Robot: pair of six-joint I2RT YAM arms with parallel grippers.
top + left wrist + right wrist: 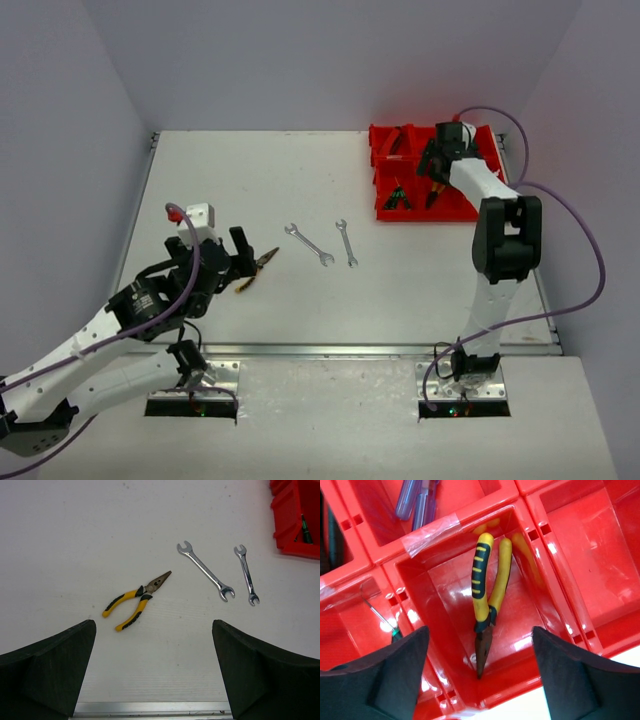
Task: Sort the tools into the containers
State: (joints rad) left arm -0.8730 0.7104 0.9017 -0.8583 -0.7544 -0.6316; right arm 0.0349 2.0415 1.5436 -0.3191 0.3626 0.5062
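R arm (480, 180) stretched over bins (378, 150); L arm (140, 300) high nr pliers (258, 268).

White table (250, 180) (metal strip (330, 349) along near edge)

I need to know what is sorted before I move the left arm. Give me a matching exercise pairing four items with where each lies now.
Things:
1. longer wrench
2. blue-handled screwdrivers
3. loose pliers
4. binned pliers

Places:
A. nose down inside a red compartment
B. on the table, farthest from the red compartments
C. on the table, between the loose pliers and the shorter wrench
D. in a compartment adjoining the binned pliers' one

Pairs: 1-C, 2-D, 3-B, 4-A
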